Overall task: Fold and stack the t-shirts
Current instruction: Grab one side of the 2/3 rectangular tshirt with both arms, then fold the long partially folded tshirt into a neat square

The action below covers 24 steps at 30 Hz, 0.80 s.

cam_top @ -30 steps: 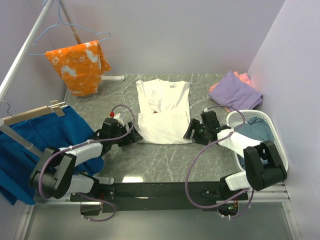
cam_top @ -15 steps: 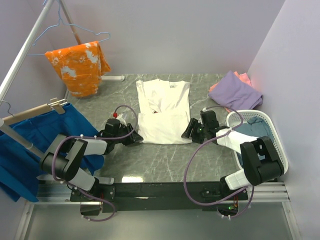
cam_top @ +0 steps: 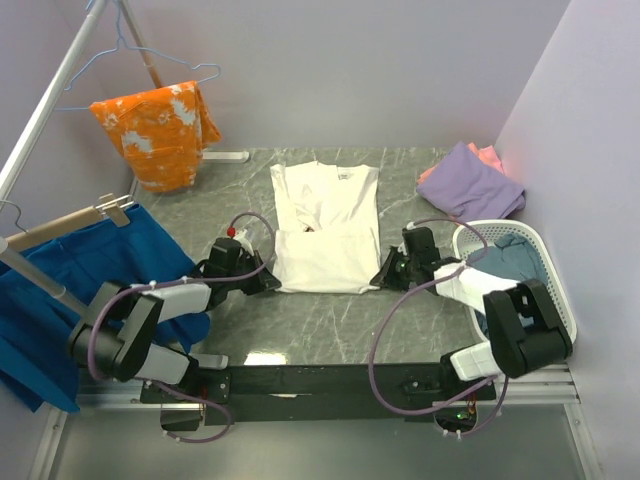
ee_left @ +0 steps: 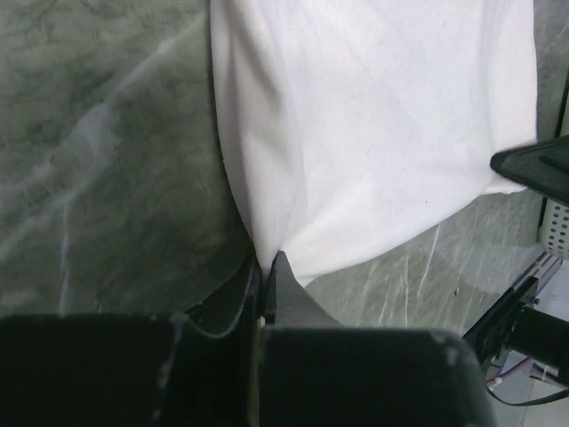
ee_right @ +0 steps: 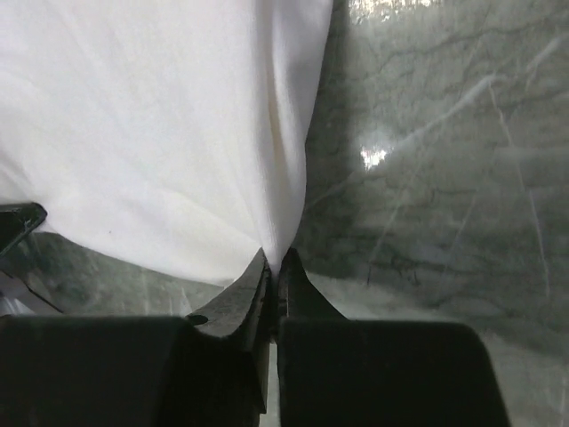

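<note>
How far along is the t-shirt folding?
Done: purple tee lies stacked on the salmon-pink tee, far right. In hand: white t-shirt, hem folded up, left gripper and right gripper pinching its near corners. Left: finish that fold, stack it, then the grey-blue tee in the basket.

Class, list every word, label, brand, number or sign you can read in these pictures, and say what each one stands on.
No text can be read in any view.
Neck label of the white t-shirt: a small grey mark, too small to read.
Chest print: only a red sliver shows at the fold, no letters legible.
</note>
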Available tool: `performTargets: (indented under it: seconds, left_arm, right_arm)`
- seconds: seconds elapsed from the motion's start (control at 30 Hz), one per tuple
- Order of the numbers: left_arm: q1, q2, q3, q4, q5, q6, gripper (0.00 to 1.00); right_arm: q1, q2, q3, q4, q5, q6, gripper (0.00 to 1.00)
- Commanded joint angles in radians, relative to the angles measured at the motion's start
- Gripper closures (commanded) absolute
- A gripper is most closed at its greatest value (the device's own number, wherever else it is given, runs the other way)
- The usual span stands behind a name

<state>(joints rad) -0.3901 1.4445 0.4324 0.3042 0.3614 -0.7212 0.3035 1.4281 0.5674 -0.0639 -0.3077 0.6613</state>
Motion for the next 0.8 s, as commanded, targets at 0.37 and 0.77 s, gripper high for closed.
performTargets:
  seconds: [0.37, 0.77]
  left_arm:
    - [-0.216, -0.456, 0.002, -0.503, -0.159, -0.089, 0.99]
    - [-0.305, -0.435, 0.274, -0.709, -0.439, -0.081, 0.99]
  right_arm:
    - [0.078, -0.489, -0.107, -0.33, 0.035, -0.012, 1.0]
    - [0.097, -0.557, 0.104, -0.427, 0.151, -0.061, 1.0]
